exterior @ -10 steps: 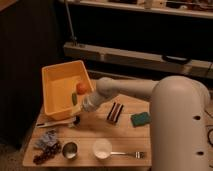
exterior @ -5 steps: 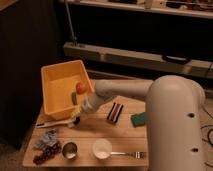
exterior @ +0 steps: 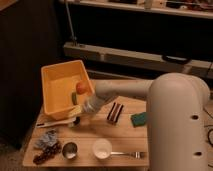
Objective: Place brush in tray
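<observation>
The brush (exterior: 54,122) lies flat on the wooden table, just in front of the tray. Its white handle runs left to right and its dark head points right. The yellow-orange tray (exterior: 54,76) stands at the back left of the table and holds an orange ball (exterior: 81,87) and a green item (exterior: 74,98). My gripper (exterior: 76,118) is low over the table at the right end of the brush handle, by the tray's front right corner. It does not hide the end of the handle.
A dark red-striped block (exterior: 115,111) and a green sponge (exterior: 139,119) lie to the right of the gripper. Along the front edge are a crumpled wrapper (exterior: 47,140), a metal cup (exterior: 69,149), a white cup (exterior: 102,147) and a fork (exterior: 129,154). My white arm (exterior: 130,90) crosses the table's right side.
My gripper has come down slightly toward the right end of the brush handle. The brush and the tray have not moved.
</observation>
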### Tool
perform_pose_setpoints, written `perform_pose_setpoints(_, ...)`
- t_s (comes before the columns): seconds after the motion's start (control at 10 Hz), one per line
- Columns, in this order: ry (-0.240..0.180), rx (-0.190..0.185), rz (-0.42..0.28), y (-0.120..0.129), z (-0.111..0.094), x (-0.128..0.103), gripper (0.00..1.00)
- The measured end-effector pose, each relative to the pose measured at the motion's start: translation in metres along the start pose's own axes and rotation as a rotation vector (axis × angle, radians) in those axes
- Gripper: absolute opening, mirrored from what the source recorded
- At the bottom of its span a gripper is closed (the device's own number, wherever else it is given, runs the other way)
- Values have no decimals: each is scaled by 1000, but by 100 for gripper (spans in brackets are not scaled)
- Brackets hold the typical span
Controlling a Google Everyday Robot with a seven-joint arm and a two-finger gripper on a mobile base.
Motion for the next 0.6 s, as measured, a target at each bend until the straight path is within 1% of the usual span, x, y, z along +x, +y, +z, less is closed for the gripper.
perform_pose_setpoints(0.6, 30, -27, 31, 4, 17, -1, 75)
